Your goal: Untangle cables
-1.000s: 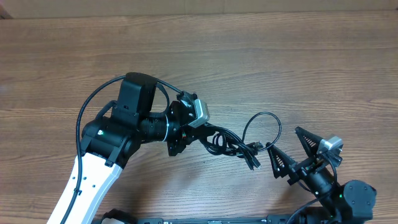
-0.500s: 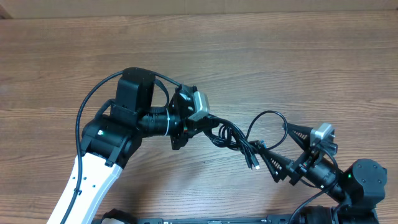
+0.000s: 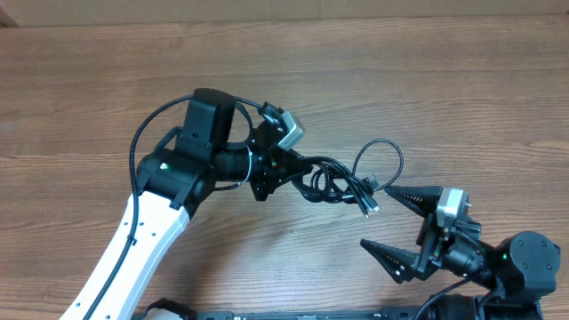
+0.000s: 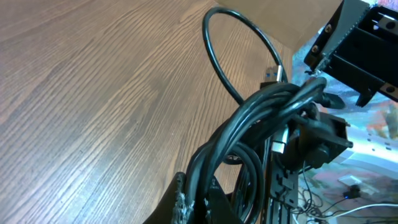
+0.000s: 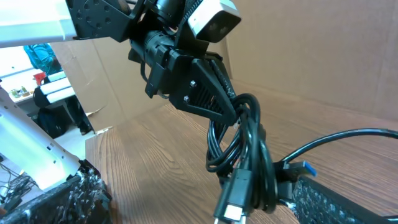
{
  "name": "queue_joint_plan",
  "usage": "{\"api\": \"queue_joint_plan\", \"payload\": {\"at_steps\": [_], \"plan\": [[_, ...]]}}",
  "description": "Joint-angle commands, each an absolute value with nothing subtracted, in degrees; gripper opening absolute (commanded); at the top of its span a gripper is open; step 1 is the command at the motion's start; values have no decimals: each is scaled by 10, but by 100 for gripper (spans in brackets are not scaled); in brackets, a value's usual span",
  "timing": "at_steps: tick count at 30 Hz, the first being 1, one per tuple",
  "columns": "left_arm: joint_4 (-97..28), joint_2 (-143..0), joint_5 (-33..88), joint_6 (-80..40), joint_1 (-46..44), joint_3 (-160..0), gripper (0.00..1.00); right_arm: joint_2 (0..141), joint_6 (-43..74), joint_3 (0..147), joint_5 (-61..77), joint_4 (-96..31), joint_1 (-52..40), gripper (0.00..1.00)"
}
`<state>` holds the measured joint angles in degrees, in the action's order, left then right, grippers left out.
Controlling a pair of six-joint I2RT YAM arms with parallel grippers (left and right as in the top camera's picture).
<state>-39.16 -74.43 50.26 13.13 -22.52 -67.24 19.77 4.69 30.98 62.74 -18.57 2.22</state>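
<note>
Cables (image 3: pixel 331 180) — a thin black knot of them — are held up over the table (image 3: pixel 427 80), gripped at one end and trailing toward our right side. The left end effector (image 3: pixel 298 169) is pressed together on the bundle's left end, pinching several strands at once. From its own camera the cords run out of the jaws in a thick twist. The right end effector (image 3: pixel 380 216) stands spread wide and empty, just beside the bundle's free end, touching nothing that we can see. Smaller: one loop (image 4: pixel 206 37) stands clear of the twist, arching away from the rest. Smallest: a plug (image 5: pixel 231 208) dangles at the low end, near the right fingers.

We judge the cords light, limp and a little springy — they will sag, and the knot may tighten if pulled hard. The plug, being stiff, looks to us the surest place to grip, and the open loop second best. We would pull slowly, since plugs may snag in the coils.
</note>
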Motion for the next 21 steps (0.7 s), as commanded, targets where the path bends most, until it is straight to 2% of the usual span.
{"api": "queue_joint_plan", "payload": {"at_steps": [1,5,10,14,17,21], "plan": [[-375,-743,503,56,-227,-681,4,196,44,329,601,-183,23,100],[-350,-742,504,-55,-213,-681,4,196,50,329,564,-184,23,100],[-325,-742,504,-201,-185,-681,4,196,127,329,486,-185,23,100],[-319,-742,508,-296,-169,-681,4,196,135,329,476,-185,23,100],[-319,-742,514,-352,-170,-681,4,196,136,329,538,-186,23,100],[-312,-743,527,-362,-185,-681,4,196,136,329,626,-166,23,100]]}}
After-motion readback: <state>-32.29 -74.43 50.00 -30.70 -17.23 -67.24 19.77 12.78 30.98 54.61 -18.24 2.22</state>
